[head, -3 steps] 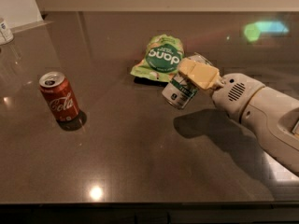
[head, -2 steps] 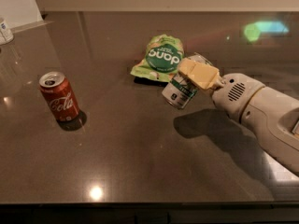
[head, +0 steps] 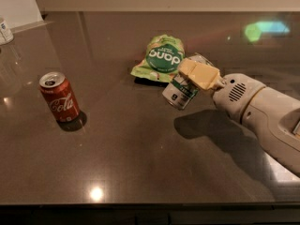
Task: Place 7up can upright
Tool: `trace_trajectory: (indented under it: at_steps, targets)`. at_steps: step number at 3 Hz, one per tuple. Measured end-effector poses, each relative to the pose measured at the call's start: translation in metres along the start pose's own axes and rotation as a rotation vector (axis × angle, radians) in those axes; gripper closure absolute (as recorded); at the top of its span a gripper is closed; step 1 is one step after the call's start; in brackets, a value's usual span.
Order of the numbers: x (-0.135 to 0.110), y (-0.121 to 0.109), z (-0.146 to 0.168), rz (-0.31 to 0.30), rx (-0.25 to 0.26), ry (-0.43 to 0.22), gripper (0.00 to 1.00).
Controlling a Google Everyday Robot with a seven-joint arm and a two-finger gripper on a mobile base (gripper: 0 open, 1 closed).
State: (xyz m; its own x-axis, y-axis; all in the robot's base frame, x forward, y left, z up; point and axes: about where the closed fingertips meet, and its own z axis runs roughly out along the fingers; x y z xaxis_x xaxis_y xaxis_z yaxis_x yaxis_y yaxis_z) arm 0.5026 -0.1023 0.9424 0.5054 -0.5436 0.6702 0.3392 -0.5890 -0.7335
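Observation:
The 7up can, silvery-white with green bands, is tilted with its base pointing down-left. It hangs a little above the dark table, just right of centre. My gripper comes in from the right and is shut on the can's upper part. Its yellowish fingers cover the top half of the can. The white arm runs to the right edge.
A green snack bag lies flat just behind and left of the can. A red Coca-Cola can stands upright at the left. A white object sits at the far left edge. The table's front edge runs along the bottom.

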Motion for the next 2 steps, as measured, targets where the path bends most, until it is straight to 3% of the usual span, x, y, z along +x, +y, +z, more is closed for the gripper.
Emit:
trace_trajectory:
  at_steps: [2]
  targets:
    - [0.0, 0.0, 0.0, 0.0, 0.0, 0.0, 1.0]
